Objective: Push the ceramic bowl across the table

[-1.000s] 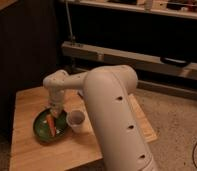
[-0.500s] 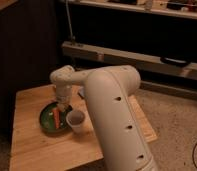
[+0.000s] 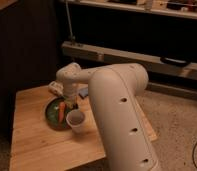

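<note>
The green ceramic bowl (image 3: 53, 114) sits on the light wooden table (image 3: 37, 145), left of centre. An orange carrot-like item (image 3: 62, 112) lies in it. A small whitish cup (image 3: 75, 120) stands against the bowl's near right rim. My white arm reaches from the lower right, bends at the wrist (image 3: 67, 79) and points down. My gripper (image 3: 70, 103) is at the bowl's far right edge, on or just above it. The arm hides part of the table's right side.
A small white object (image 3: 54, 88) and a bluish object (image 3: 84, 92) lie on the table behind the bowl. A dark cabinet stands to the left, a low shelf rail (image 3: 142, 59) runs behind, and speckled carpet (image 3: 177, 130) is to the right.
The bowl has slid a little toward the far right of the table, closer to the cup. The gripper and wrist moved the same way. The cup has stayed put.
</note>
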Action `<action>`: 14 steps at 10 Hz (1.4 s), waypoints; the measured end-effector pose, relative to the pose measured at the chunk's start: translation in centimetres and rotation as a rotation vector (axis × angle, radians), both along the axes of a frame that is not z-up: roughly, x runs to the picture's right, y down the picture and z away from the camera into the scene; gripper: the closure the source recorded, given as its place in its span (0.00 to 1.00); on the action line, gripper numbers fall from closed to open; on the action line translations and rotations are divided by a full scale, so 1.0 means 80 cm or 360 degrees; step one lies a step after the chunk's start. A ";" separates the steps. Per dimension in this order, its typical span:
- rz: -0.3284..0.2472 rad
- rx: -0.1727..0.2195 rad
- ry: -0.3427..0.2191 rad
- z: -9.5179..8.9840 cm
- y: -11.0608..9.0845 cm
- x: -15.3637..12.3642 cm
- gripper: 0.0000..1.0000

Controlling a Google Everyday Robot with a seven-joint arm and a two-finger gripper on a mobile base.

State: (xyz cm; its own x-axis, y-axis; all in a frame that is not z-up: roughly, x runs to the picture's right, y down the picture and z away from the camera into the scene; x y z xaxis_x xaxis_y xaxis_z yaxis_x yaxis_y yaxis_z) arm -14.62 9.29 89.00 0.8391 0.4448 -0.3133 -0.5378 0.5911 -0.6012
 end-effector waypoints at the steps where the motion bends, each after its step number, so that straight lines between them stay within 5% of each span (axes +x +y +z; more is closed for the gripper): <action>1: -0.0006 -0.0015 0.0041 0.000 0.003 0.016 0.62; 12: -0.0060 -0.0140 0.0496 -0.016 0.043 0.177 0.62; 14: -0.0011 -0.0150 0.0581 -0.029 0.051 0.219 0.62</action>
